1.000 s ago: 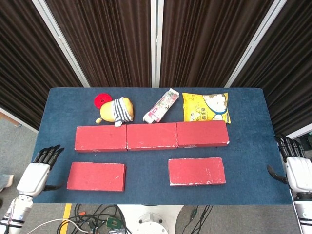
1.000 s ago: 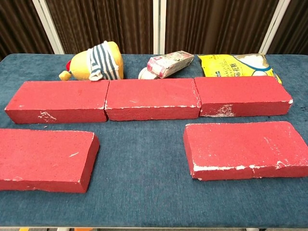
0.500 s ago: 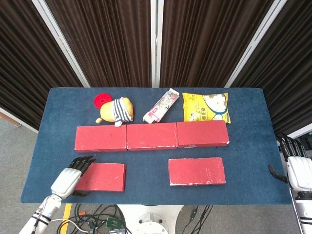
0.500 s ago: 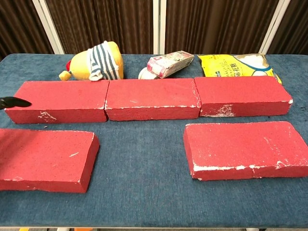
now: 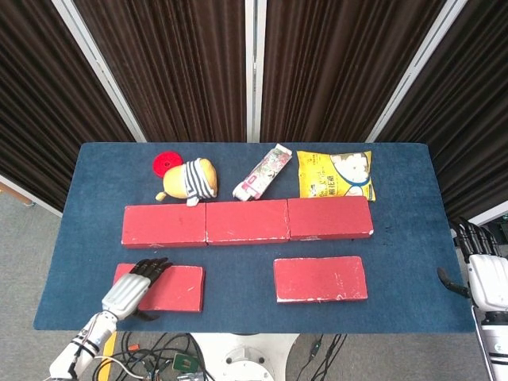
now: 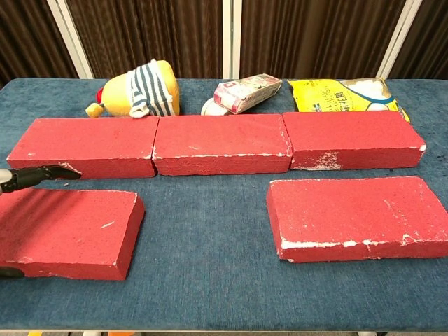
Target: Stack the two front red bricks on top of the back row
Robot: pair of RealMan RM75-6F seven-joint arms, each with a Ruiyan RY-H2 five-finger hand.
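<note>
The left hand (image 5: 131, 290) hovers, fingers (image 6: 42, 173) spread, over the front-left brick (image 5: 167, 287) (long axis left-right, lying on the worktop (image 5: 238, 258)); the back row (image 5: 246, 221) lies just beyond it.

- Table cloth (image 5: 405, 262): dark blue
- Front bricks (image 5: 320, 279) and back row (image 5: 246, 221): red, chipped white along edges
- Plush toy (image 5: 190, 179): yellow-orange; navy-and-white striped shirt
- Disc (image 5: 167, 163): red
- Snack bag (image 5: 335, 175): yellow, cartoon print
- Slim packet (image 5: 263, 171): pink and white
- Hands (image 5: 132, 290): silver-white backs; black fingers (image 5: 151, 267)
</note>
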